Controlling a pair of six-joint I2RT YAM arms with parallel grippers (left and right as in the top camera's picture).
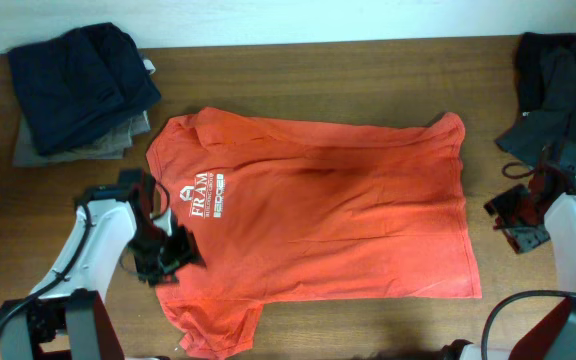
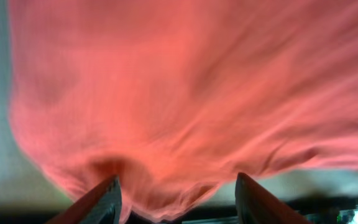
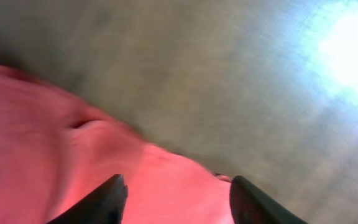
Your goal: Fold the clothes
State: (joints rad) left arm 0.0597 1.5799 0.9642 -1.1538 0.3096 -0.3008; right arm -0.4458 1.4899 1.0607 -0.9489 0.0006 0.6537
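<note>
The clothes in play are a red-orange T-shirt (image 1: 328, 210) lying spread flat on the wooden table (image 1: 318, 60). Its collar points left, its hem right, and white lettering (image 1: 203, 193) shows near the collar. My left gripper (image 1: 173, 252) hovers over the shirt's left edge by the lower sleeve. In the left wrist view the gripper (image 2: 178, 179) is open, with a bulge of red fabric (image 2: 185, 93) lying loose between the fingers. My right gripper (image 1: 509, 222) sits just off the hem on the right. In the right wrist view it (image 3: 178, 179) is open above the shirt's edge (image 3: 55, 155).
A pile of dark navy clothes (image 1: 83, 80) on a grey garment (image 1: 73, 148) sits at the back left. Dark garments (image 1: 558, 80) are heaped at the back right, close behind the right arm. Bare wood runs along the back and front edges.
</note>
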